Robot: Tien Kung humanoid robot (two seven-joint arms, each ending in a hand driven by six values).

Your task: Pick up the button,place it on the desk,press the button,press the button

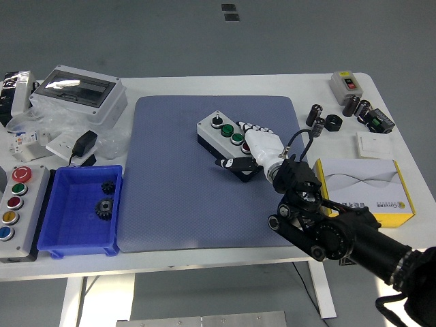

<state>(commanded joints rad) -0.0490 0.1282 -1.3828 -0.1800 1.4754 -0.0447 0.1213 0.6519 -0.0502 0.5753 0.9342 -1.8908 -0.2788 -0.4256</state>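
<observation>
At the far left edge of the white surface (170, 262) lies a grey control panel (15, 212) with a column of coloured buttons. Just beside it is a blue bin (82, 210) with two dark gears (104, 198) inside. Behind those sit a black adapter (84, 144), some clear bags, and a grey enclosure with a transparent lid (79, 93).

A blue-grey mat (170, 191) covers the middle. On it, turned at an angle, rests the button box (226, 142), white on top with a black base, carrying a black knob, two green buttons and a red one. The right hand (261, 146) lies over the box's right end, its fingers (253, 127) extended flat across the top near the red button and its thumb down along the near side; they grasp nothing.

Right of the mat stands a white and yellow carton (361, 191), partly hidden by the black arm. Behind it are black cylinders (325, 117), a white switch plate (373, 144) and a small grey switch box (345, 83).
</observation>
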